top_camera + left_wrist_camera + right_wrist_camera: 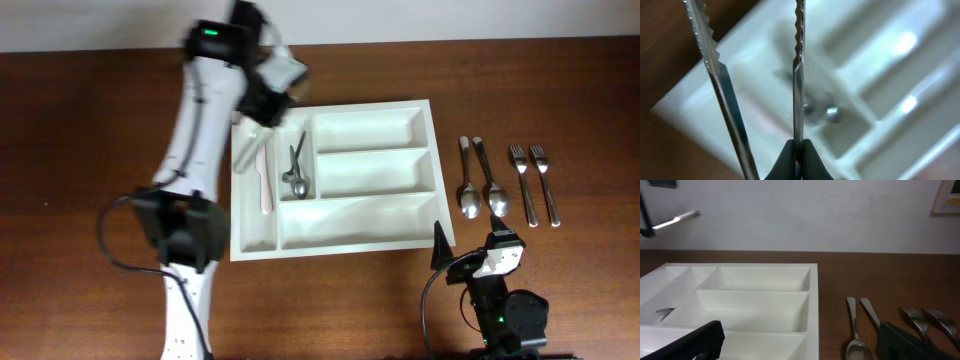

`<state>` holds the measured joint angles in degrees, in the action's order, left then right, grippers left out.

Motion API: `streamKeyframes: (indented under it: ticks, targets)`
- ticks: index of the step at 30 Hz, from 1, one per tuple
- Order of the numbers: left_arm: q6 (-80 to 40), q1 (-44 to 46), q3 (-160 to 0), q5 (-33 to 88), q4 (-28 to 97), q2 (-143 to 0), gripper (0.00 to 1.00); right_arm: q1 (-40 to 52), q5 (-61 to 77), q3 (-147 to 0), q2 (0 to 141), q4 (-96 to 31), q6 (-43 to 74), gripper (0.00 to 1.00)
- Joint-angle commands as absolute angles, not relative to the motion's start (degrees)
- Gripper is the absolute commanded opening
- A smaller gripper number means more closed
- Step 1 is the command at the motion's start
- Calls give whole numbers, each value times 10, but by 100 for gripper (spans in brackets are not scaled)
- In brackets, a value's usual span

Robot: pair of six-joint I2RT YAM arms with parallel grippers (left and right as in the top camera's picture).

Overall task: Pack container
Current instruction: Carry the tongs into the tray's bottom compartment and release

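Two spoons (482, 180) and two forks (533, 178) lie right of the tray (425, 232); my left claw (258, 135), holding two knives (246, 150), hovers over its left end.

Bright, even light; blurred left-wrist view

Left arm (195, 150): white links run from 7 o'clock up toward 12 o'clock.
Left gripper (272, 117): blurred; holding knives, serrated blades fill its wrist view.
Right arm (500, 310): folded at 5 o'clock.
Right gripper (465, 255): fingers parted, nothing between.
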<state>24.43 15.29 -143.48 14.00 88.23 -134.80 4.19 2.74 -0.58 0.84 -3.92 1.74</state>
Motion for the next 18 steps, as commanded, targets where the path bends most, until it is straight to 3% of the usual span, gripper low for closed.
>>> streamKeyframes:
  ticks: [1,9,18]
  targets:
    - [308,230,-1446,152,888,-1345,2,45,23,-3,4,-43,22,99]
    - [318,355,-1436,128,894,-1345,2,45,23,-3,4,-43,22,99]
    - [318,408,-1348,116,890,-1345,2,45,23,-3,4,-43,22,99]
